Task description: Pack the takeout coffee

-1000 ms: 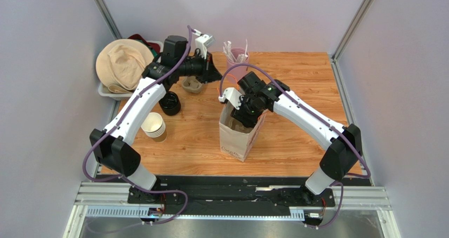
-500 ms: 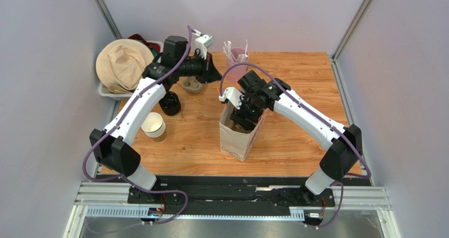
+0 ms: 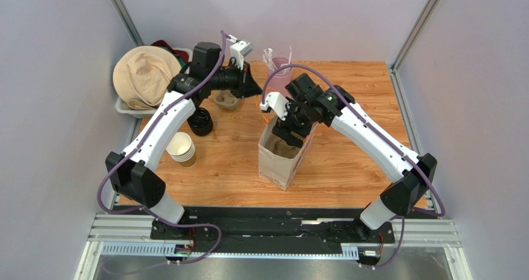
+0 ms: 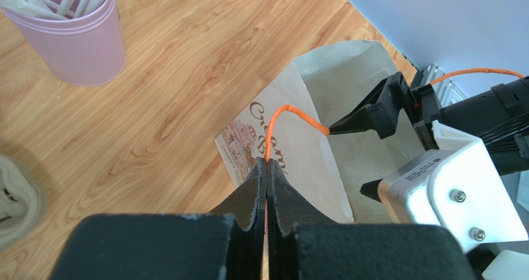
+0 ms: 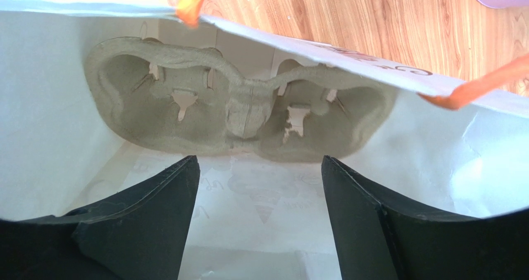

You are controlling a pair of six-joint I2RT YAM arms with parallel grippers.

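Bag [image 3: 282,162] is stood upright at mid surface [image 3: 356,68], mouth open. One orange handle [image 4: 282,116] is pinched by the left hand [image 4: 267,181], fingers pressed together on the cord, which is pulled off toward the far left, clear of the opening.

Right hand [image 5: 257,168] is held at the bag mouth, pointed down into it, fingers [image 5: 155,212] spread wide with nothing between them. A pulp carrier [image 5: 242,116] is seen inside the bag, lying against the far wall, both of its wells bare. Whether it rests flat on the bag floor cannot be told.

Another pulp carrier is taken to be the small brown item on the surface under the left wrist, outside the bag and well apart from the right hand. It is half hidden by the arm, so the ID is not certain.

Lid [image 3: 200,122], black, is set on the surface just near of that carrier. Stack [image 3: 180,148] of nested paper cups is placed nearer still, by the left arm. Pink cup [image 4: 77,41] with white sticks is stood beyond the bag. Tub [image 3: 124,106] at far left is covered by a tan cloth.
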